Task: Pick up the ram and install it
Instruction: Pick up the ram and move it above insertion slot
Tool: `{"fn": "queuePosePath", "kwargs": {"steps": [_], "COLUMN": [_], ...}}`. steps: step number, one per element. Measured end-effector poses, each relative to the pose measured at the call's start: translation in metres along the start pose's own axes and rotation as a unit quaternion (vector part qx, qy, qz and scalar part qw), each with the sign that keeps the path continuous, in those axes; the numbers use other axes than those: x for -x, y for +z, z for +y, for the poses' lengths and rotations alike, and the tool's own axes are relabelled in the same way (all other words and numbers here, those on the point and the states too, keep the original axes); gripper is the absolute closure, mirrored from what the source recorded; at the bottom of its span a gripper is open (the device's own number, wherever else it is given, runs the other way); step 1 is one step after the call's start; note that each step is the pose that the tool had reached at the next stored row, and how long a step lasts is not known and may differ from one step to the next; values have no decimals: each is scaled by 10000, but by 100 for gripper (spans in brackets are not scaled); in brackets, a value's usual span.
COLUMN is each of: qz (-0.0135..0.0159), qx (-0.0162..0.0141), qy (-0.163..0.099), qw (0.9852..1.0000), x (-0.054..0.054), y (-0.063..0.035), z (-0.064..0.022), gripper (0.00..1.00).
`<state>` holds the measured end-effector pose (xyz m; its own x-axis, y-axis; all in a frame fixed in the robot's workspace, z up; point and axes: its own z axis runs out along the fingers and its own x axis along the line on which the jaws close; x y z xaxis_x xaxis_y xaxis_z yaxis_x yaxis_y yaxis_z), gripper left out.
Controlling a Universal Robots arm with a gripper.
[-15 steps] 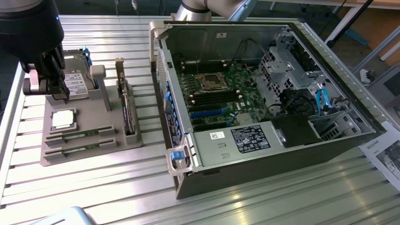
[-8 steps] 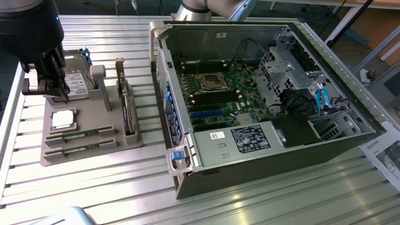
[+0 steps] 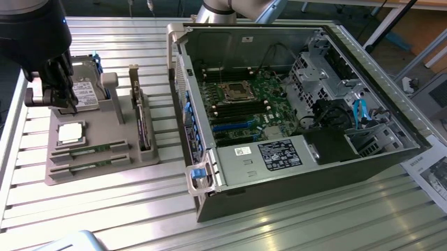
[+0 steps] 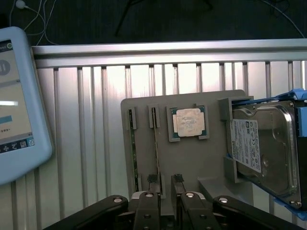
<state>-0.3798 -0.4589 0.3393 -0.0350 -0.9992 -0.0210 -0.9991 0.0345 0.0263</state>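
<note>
A: How do the fingers [image 4: 152, 182] stand?
B: Parted, holding nothing.
A: And the ram [image 4: 156, 143]?
B: Slotted in the grey tray [image 4: 192, 158] below the fingers, untouched; a second strip [image 4: 134, 153] lies farther to one side.

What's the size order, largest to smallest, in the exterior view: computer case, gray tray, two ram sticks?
1. computer case
2. gray tray
3. ram sticks: the two look alike, so no ranking between them.

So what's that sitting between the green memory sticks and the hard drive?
The square silver processor chip, seated in its own recess of the grey tray, as both views show.
</note>
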Motion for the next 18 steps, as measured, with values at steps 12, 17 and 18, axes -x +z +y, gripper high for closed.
{"fn": "queuePosePath", "kwargs": {"steps": [12,17,18], "qz": [2,18,25], "qx": [1,0,0], "qy": [1,1,1], "qw": [10000,10000,10000], "x": [-98,-132,-137], "y": [0,-1,-1], "z": [-3,-4,-4], "gripper": [76,76,76]}}
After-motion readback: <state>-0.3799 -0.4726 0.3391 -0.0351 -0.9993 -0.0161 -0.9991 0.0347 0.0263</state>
